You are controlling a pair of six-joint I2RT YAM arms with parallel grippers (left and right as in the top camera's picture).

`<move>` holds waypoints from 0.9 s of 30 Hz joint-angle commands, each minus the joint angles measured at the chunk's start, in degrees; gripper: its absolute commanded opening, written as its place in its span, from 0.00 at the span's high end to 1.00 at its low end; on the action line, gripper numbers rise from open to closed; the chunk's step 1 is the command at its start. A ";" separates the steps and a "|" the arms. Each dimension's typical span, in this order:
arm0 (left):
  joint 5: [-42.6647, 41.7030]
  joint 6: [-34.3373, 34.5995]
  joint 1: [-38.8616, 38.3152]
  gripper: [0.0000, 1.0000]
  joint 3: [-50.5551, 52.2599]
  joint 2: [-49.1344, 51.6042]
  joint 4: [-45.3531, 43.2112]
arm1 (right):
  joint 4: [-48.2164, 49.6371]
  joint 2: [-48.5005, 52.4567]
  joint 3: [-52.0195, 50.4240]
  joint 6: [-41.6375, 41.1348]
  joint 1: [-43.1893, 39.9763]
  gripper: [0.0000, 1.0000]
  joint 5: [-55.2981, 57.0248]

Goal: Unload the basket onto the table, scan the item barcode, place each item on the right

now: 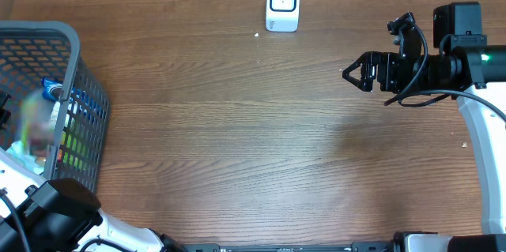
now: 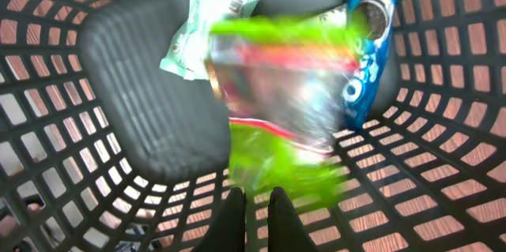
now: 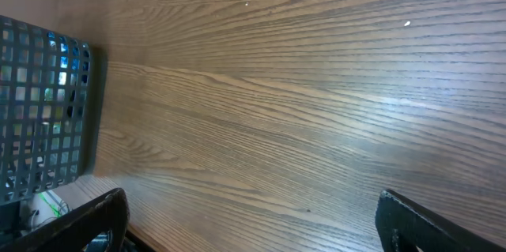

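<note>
Item to scan: green-and-clear crinkly film packet (image 2: 277, 102), blurred, inside the grey plastic lattice basket (image 1: 79, 70) at 9 o'clock on the brown wood-grain counter (image 1: 237, 126). In the L wrist view it sits at 12 o'clock from the left tool (image 2: 255, 197), lower edge meeting the tips. Long axis approx 12–6, but blur makes that unsure. L arm is the nearer one by far.

Left tool: fingers together, holding nothing. A blue glossy wrapper (image 2: 368, 39) is at 1 o'clock and a pale mint pouch (image 2: 198, 31) at 11.

Right tool (image 1: 356, 72): fingers wide apart, holding nothing, over the counter's 3 o'clock side. The small white box scanner (image 1: 283, 4) stands at 12 o'clock, well apart from the basket.
</note>
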State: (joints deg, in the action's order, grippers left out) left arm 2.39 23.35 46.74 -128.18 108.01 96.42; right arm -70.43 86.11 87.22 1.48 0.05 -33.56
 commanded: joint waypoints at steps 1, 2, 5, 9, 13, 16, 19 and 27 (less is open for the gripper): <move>0.55 -0.48 -1.20 0.96 -0.74 -0.94 -0.94 | 0.37 -0.24 1.11 -0.17 0.26 0.00 0.46; 0.57 -0.48 -1.42 0.96 -0.90 -1.01 -1.09 | 0.39 -0.24 1.11 -0.20 0.26 0.00 0.46; 0.57 -0.46 -1.77 0.96 -1.03 -0.98 -1.33 | 0.55 -0.24 1.11 -0.20 0.26 0.00 0.46; 1.36 -0.44 -1.95 0.53 -0.83 0.09 -1.60 | 0.48 -0.24 1.11 -0.20 0.26 0.00 0.46; 3.43 1.14 -1.88 0.18 1.81 2.89 -2.89 | 0.50 -0.24 1.11 -0.20 0.26 0.00 0.46; 2.73 1.14 -2.08 0.18 5.25 5.27 -5.97 | 0.57 -0.24 1.11 -0.20 0.26 0.00 0.46; 0.68 1.20 -2.82 0.15 8.94 7.61 -9.44 | 0.74 -0.24 1.11 -0.20 0.26 0.00 0.46; 2.01 5.22 -7.10 0.12 21.64 8.98 -20.83 | 0.72 -0.24 1.11 -0.20 0.26 0.00 0.46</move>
State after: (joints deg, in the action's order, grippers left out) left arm 3.68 25.54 41.65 -109.84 117.03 77.65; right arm -70.04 86.11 87.22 1.45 0.05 -33.06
